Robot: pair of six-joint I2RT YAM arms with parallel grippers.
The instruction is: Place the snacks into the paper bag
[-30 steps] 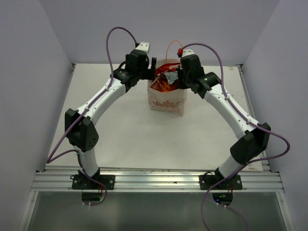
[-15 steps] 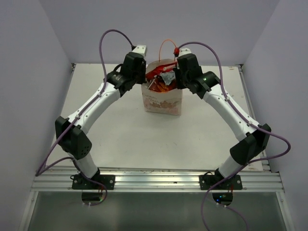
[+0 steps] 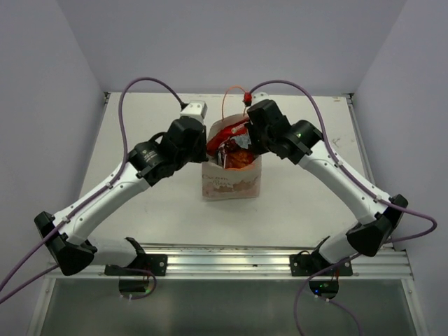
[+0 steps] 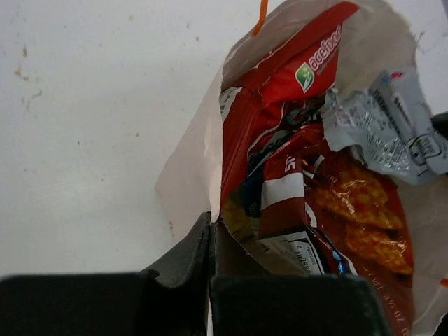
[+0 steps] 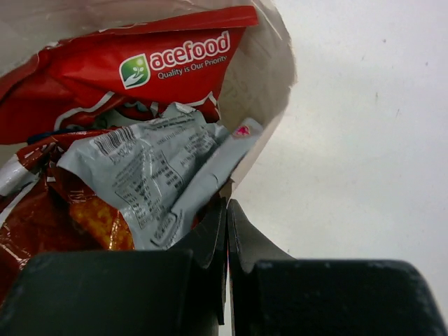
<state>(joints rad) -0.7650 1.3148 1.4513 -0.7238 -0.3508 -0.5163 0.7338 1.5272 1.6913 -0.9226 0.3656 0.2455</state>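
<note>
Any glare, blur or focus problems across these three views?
Top external: even, soft light, faint shadows on the table, all sharp. Left wrist: left hand, pinching the paper bag rim, is dark and soft-focus; table near-white; red chips bag print legible. Right wrist: right hand dark too; silver foil packet has sheen, no blowout.

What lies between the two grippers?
In the top view, the paper bag, stuffed with the red chips bag and silver foil packet; left gripper and right gripper pinch its opposite rims.
</note>
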